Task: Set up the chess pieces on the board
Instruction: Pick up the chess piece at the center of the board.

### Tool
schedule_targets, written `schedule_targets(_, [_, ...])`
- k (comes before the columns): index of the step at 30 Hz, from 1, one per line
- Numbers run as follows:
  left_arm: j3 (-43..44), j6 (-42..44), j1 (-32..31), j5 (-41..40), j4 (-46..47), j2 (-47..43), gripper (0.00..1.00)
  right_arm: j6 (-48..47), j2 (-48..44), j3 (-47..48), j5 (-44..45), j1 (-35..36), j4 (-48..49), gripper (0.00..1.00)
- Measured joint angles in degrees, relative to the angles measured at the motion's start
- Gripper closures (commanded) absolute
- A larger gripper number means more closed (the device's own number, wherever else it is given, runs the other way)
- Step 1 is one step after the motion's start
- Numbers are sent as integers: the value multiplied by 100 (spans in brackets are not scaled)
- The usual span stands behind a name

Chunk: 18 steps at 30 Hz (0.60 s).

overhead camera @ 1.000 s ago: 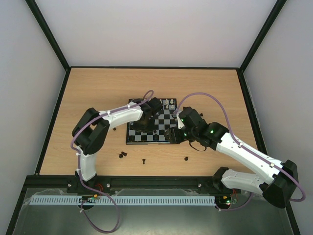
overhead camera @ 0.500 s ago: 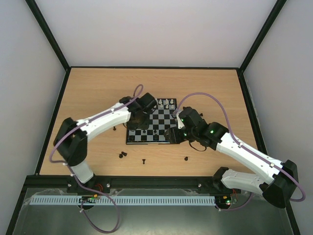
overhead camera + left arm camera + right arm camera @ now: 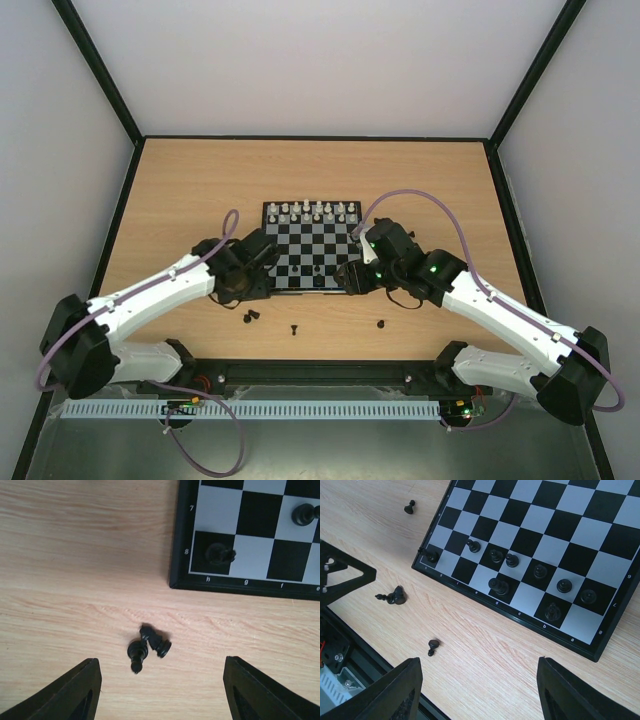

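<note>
Left wrist: my left tool is released and empty above two toppled black pieces on the counter, at 7 o'clock off the board. Risk: they lie tight together, so closing may catch both. My right tool is released too.

Cropping the board at the top and right edges of the left wrist view, slicing a black piece there; burying its near corners overhead under the left arm and right arm; shrinking the white pieces beyond telling kinds.
</note>
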Motion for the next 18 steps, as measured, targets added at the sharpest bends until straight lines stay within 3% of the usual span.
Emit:
schedule_targets(10, [-831,-457,-37,61,33,-577,30,0,0,0,-35,0,0,37])
schedule_targets(18, [-1235,-575,-52,173,262,-566,53,-2,0,-2,-37,0,0,37])
